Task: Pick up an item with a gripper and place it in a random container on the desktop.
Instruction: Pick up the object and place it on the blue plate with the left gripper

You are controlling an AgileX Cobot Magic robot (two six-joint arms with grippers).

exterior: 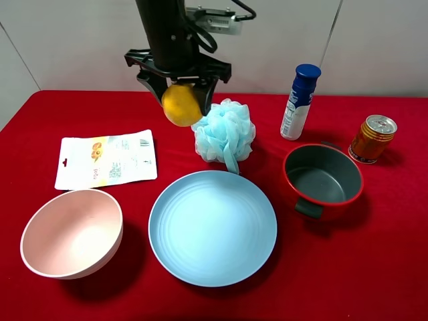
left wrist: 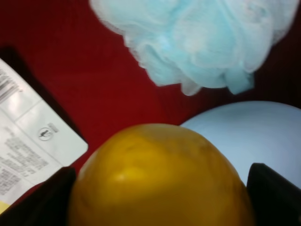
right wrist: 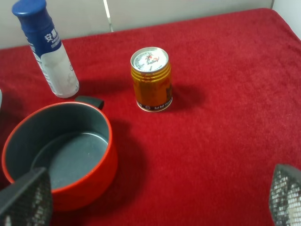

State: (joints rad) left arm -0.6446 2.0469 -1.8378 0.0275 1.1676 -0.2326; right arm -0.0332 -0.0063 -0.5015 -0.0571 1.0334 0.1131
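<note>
My left gripper (exterior: 182, 100) is shut on the yellow-orange lemon-like fruit (exterior: 180, 105) and holds it in the air above the red desktop (exterior: 374, 267), behind the light blue plate (exterior: 212, 227) and just left of the sponge. In the left wrist view the fruit (left wrist: 160, 179) fills the space between the two black fingers (left wrist: 42, 197), with the plate's rim (left wrist: 254, 136) beyond it. My right gripper (right wrist: 155, 197) is open and empty over the cloth near the red pot; it does not show in the exterior view.
A pale blue mesh sponge (exterior: 224, 134) lies behind the plate. A pink bowl (exterior: 72, 232) sits front left, a white packet (exterior: 107, 158) behind it. A red pot (exterior: 323, 180), an orange can (exterior: 372, 138) and a blue-capped bottle (exterior: 299, 101) stand at right.
</note>
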